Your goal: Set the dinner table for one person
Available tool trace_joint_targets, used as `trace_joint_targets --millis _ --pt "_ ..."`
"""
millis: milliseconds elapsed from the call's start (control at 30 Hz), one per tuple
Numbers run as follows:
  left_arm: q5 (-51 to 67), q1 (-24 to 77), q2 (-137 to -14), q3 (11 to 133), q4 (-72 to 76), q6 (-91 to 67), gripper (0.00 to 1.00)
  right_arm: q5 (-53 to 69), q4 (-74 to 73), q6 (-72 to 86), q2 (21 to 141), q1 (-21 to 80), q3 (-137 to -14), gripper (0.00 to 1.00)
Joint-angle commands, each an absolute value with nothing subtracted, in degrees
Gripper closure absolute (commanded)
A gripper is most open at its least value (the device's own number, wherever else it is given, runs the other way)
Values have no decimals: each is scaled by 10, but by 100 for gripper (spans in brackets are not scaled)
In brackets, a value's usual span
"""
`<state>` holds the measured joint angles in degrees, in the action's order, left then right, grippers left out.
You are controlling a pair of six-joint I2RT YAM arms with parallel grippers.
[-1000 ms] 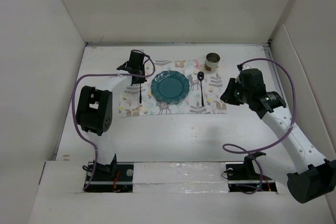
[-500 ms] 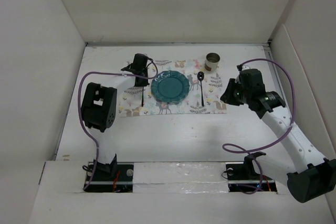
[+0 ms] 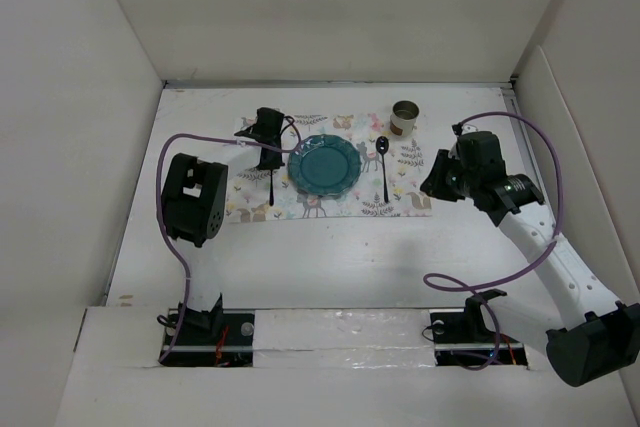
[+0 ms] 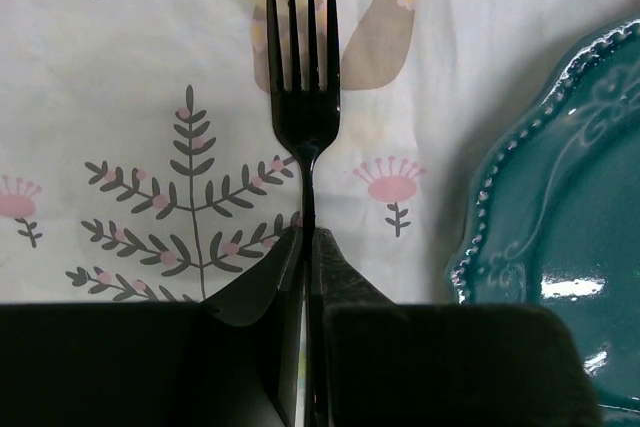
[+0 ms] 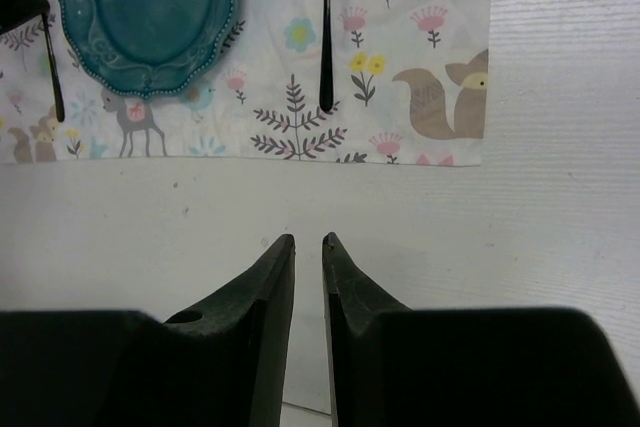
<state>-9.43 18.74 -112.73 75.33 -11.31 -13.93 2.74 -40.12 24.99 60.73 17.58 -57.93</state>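
The white dinner table (image 3: pixel 330 247) carries a patterned placemat (image 3: pixel 400 197). A teal plate (image 3: pixel 323 165) sits at the placemat's middle and a black spoon (image 3: pixel 385 169) lies to its right. My left gripper (image 3: pixel 269 155) is shut on the handle of a black fork (image 3: pixel 271 187), low over the placemat just left of the plate. In the left wrist view the fork (image 4: pixel 303 117) runs from between the jaws (image 4: pixel 308 232), with the plate rim (image 4: pixel 560 197) to the right. My right gripper (image 3: pixel 440 177) hovers right of the placemat. Its jaws (image 5: pixel 308 239) are nearly together and hold nothing.
A small round tin (image 3: pixel 405 117) stands at the placemat's far right corner. White walls close in the table on the left, back and right. In the right wrist view I see the plate (image 5: pixel 150 7), the spoon handle (image 5: pixel 326 37) and the placemat's edge (image 5: pixel 440 97).
My left gripper has moved a little toward the near side with the fork, and its elbow has swung right. The right arm has not moved.
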Motion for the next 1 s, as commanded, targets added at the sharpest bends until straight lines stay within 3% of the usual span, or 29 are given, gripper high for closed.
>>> trace_joint_targets --millis 0,567,700,733,833,900,967 --pt "-110 188 -1124 756 -134 -146 100 24 -398 241 599 172 -584 77" --pt "-109 188 -1091 723 -141 -134 100 33 -392 235 594 172 -578 75" --pt "-105 188 -1067 725 -143 -139 76 38 -394 233 596 172 -583 74" --pt "-109 188 -1059 726 -141 -140 65 47 -396 232 596 172 -586 74" --pt "-112 188 -1030 746 -148 -141 51 56 -402 231 596 172 -605 74" --pt "-111 188 -1008 760 -163 -141 47 57 -406 230 596 172 -628 74" --pt "-106 188 -987 780 -177 -142 45 62 -417 229 596 172 -649 82"
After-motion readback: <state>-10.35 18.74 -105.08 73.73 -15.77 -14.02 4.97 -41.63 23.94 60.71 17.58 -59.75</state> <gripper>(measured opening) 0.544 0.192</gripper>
